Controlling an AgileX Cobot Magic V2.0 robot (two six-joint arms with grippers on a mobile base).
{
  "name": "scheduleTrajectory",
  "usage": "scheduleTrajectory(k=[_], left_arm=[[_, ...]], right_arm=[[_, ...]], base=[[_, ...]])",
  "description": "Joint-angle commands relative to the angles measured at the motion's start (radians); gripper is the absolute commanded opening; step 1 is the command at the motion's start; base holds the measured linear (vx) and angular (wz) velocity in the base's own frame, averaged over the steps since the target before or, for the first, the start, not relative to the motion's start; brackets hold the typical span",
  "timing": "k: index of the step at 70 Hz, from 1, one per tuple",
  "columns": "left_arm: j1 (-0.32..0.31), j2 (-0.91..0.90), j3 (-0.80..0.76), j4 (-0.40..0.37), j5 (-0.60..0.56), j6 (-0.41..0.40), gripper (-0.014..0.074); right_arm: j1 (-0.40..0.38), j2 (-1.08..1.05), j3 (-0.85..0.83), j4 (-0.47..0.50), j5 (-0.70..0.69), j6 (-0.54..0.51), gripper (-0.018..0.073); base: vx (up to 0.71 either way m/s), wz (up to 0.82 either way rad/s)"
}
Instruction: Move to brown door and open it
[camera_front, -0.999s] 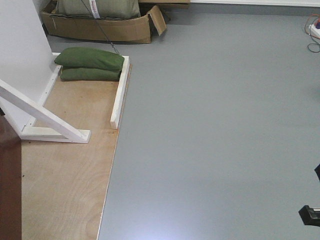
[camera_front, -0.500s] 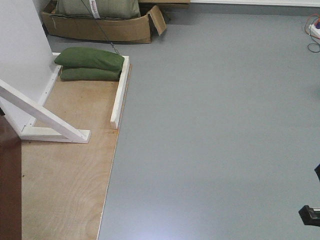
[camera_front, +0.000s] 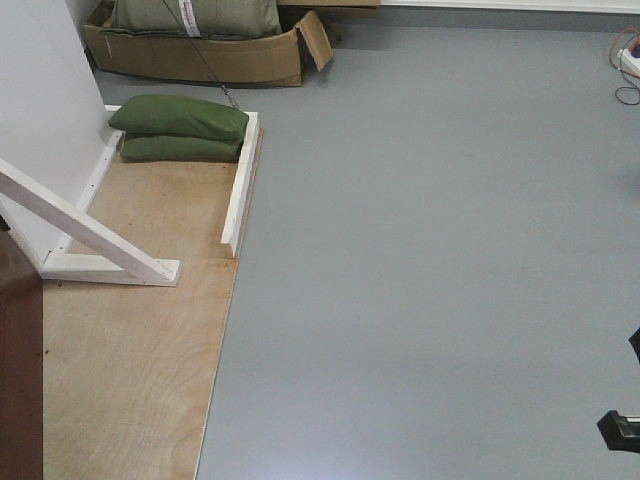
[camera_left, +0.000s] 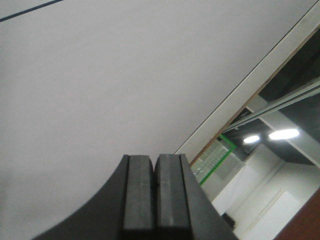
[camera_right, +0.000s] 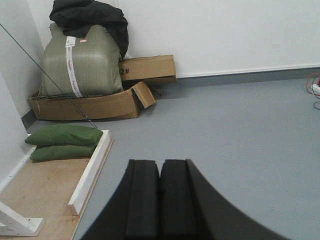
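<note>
A strip of the brown door (camera_front: 20, 380) shows at the lower left edge of the front view, glossy and reddish-brown, next to the plywood base (camera_front: 130, 380); its handle is out of view. A corner of the same reddish-brown wood (camera_left: 306, 226) appears at the bottom right of the left wrist view. My left gripper (camera_left: 154, 159) is shut with nothing in it and points up at a white wall panel (camera_left: 100, 75). My right gripper (camera_right: 160, 164) is shut and empty, above the grey floor (camera_right: 240, 130).
A white diagonal brace (camera_front: 80, 235) and a white board (camera_front: 240, 185) stand on the plywood. Two green sandbags (camera_front: 180, 128) lie at its far end. Behind them are a cardboard box (camera_front: 200, 55) holding a green sack (camera_right: 80, 62), and a thin cable (camera_front: 205, 60).
</note>
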Motion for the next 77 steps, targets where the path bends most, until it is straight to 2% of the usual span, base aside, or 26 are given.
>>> scheduleTrajectory(k=[1,19,26,39,54,70,77], left_arm=[[0.039,0.039,-0.050,0.033,-0.113,0.087,0.0017],[0.164,0.119,-0.163,-0.048,-0.113,0.367,0.0017],[0.210,0.144,-0.209,-0.086,-0.113,0.444,0.0017],[0.284,0.191,-0.277,-0.140,-0.113,0.455,0.0017],[0.363,0.250,-0.300,-0.165,-0.113,0.455,0.0017],[0.496,0.307,-0.300,-0.292,-0.113,0.453,0.0017],[0.540,0.318,-0.300,-0.320,-0.112,0.453,0.0017]], right_arm=[[0.002,-0.009,0.002,-0.005,-0.079,-0.009,0.0000],[0.002,-0.009,0.002,-0.005,-0.079,-0.009,0.0000],[0.002,-0.009,0.002,-0.005,-0.079,-0.009,0.0000],[0.002,-0.009,0.002,-0.005,-0.079,-0.009,0.0000],[0.002,-0.009,0.002,-0.005,-0.079,-0.009,0.0000],[0.002,-0.009,0.002,-0.005,-0.079,-0.009,0.0000],[0.002,-0.009,0.002,-0.005,-0.079,-0.009,0.0000]], base=[[0.00,0.00],[0.00,0.00],[0.00,0.00],[0.00,0.00],[0.00,0.00],[0.00,0.00],[0.00,0.00]])
